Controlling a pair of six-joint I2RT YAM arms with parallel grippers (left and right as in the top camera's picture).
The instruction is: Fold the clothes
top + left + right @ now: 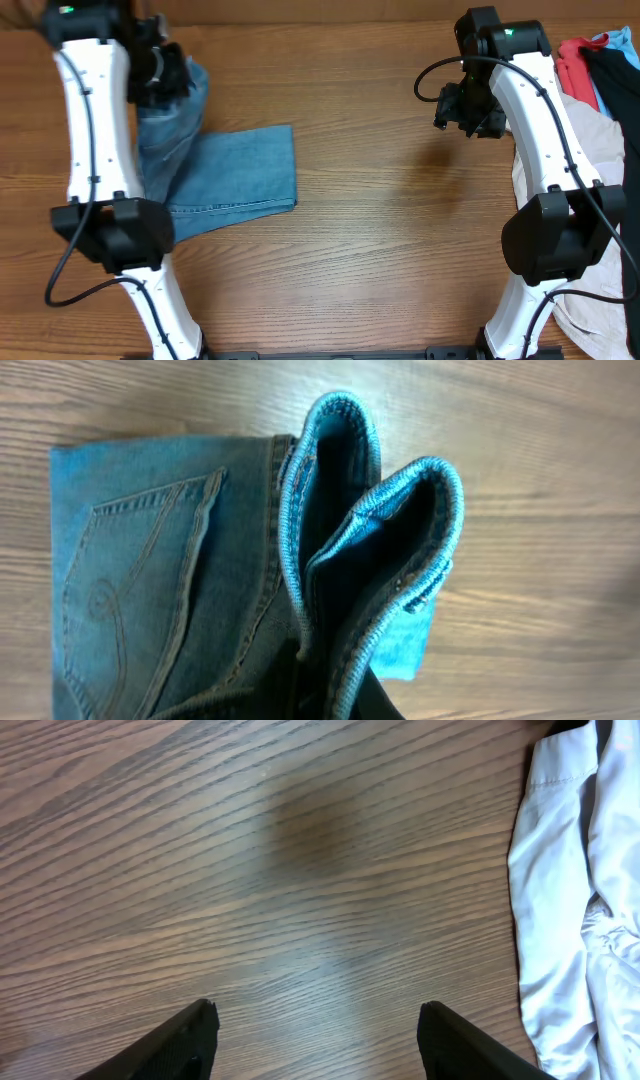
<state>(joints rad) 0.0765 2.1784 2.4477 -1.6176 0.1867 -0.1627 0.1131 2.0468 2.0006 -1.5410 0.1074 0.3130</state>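
Here the jeans (245, 165) are in the left part of the overhead frame. One portion lies flat on the table (400, 240) as a tidy rectangle, and the other portion rises toward the upper left. The left gripper (165, 75) is closed tight on that raised portion. In the left wrist view the leg hems stand up in two loops in the middle of the frame and run down to the bottom edge, where the claw pinches them, while a back pocket (130, 590) lies flat at the left. I judge that the cloth is held high like this so that it can be carried over the flat part and laid down as the next fold.

The right gripper (315, 1020) hangs over bare wood in the upper right of the overhead frame. Its two fingers are wide apart and there is nothing between them. It is well apart from the denim, probably so that it does not disturb the fold.

At the right edge lies a pale garment (600, 160), with a red garment (575, 65) and a black garment (615, 70) above it. They are not touched.

The fold seems to be partly made. The risk I see is that the two loops of the leg hems land uneven.
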